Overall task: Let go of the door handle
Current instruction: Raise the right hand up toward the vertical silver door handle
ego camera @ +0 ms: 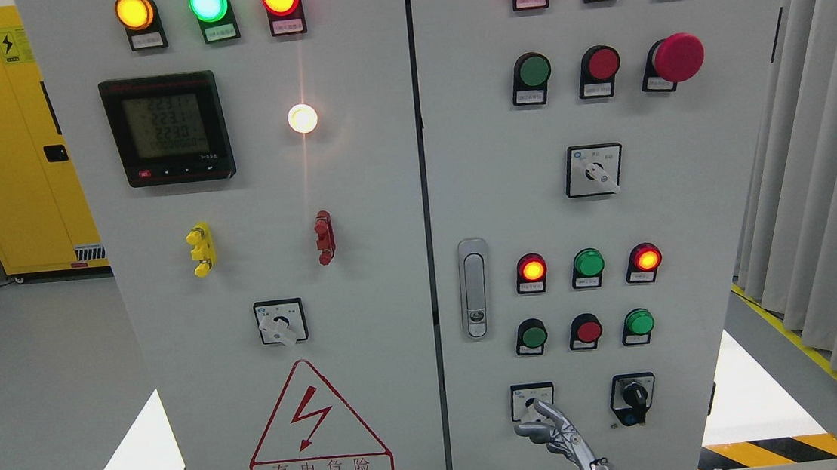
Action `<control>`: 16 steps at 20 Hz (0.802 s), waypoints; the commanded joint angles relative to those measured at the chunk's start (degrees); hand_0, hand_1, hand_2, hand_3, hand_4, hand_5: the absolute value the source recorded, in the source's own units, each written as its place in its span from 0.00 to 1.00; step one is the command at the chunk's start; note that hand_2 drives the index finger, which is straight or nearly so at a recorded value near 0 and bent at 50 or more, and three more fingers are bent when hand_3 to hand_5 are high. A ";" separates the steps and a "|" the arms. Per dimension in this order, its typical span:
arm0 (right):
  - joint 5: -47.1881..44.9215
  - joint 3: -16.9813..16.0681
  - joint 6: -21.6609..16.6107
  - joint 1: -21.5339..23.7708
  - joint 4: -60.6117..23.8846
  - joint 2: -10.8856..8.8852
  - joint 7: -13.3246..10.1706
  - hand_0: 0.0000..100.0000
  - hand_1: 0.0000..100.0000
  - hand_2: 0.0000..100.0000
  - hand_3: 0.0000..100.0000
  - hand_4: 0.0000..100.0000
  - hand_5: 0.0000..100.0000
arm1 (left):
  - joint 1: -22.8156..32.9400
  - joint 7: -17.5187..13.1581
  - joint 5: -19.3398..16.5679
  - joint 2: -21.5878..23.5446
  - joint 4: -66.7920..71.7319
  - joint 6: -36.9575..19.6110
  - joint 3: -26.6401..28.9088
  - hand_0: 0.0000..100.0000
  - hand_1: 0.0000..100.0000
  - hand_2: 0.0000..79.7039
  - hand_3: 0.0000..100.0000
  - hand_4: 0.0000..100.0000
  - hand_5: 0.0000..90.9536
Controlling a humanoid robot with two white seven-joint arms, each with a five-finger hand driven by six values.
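Observation:
The grey door handle [474, 288] sits flush and upright at the left edge of the cabinet's right door [692, 241]. My right hand [553, 429] rises from the bottom edge, well below and right of the handle and apart from it. Its metal fingers [566, 434] are bent and hold nothing. Their tips lie by the white selector switch [531, 401] at the lower part of that door; I cannot tell whether they touch it. My left hand does not show.
The cabinet's left door [267, 240] carries a meter [167, 128], lamps and a red warning triangle [318, 425]. A black key switch [633, 398] is right of the hand. A yellow cabinet [2, 150] stands far left, grey curtains [828, 154] at right, floor tape [807, 345] below them.

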 commanded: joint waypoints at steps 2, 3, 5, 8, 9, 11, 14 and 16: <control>19.32 -0.19 0.69 -2.96 2.02 1.13 -0.52 0.44 0.38 0.00 1.00 1.00 1.00 | 0.00 0.02 0.00 0.00 0.00 -0.04 0.01 0.12 0.56 0.00 0.00 0.00 0.00; 23.09 -0.27 0.69 -3.75 2.80 1.39 -0.60 0.43 0.38 0.01 1.00 1.00 1.00 | 0.00 0.02 0.00 0.00 0.00 -0.04 0.01 0.12 0.56 0.00 0.00 0.00 0.00; 29.25 -0.36 0.69 -5.42 4.56 2.70 -1.83 0.41 0.38 0.01 1.00 1.00 1.00 | 0.00 0.02 0.00 0.00 0.00 -0.04 0.01 0.12 0.56 0.00 0.00 0.00 0.00; 33.84 -0.28 0.69 -7.09 5.45 3.50 -2.01 0.40 0.37 0.01 1.00 1.00 1.00 | 0.00 0.02 0.00 0.00 0.00 -0.04 0.01 0.12 0.56 0.00 0.00 0.00 0.00; 35.07 -0.19 0.69 -7.71 6.23 3.50 -2.01 0.40 0.37 0.01 1.00 1.00 1.00 | 0.00 0.02 0.00 0.00 0.00 -0.04 0.01 0.12 0.56 0.00 0.00 0.00 0.00; 37.44 -0.19 0.69 -8.50 7.38 3.50 -2.10 0.39 0.37 0.01 1.00 1.00 1.00 | 0.00 0.02 0.00 0.00 0.00 -0.04 0.01 0.12 0.56 0.00 0.00 0.00 0.00; 40.52 -0.27 0.78 -9.47 8.26 3.50 -2.19 0.39 0.36 0.01 1.00 1.00 1.00 | 0.00 0.02 0.00 0.00 0.00 -0.04 0.01 0.12 0.56 0.00 0.00 0.00 0.00; 42.37 -0.27 0.78 -10.26 9.31 3.50 -2.19 0.40 0.36 0.01 1.00 1.00 1.00 | 0.00 0.02 0.00 0.00 0.00 -0.04 0.01 0.12 0.56 0.00 0.00 0.00 0.00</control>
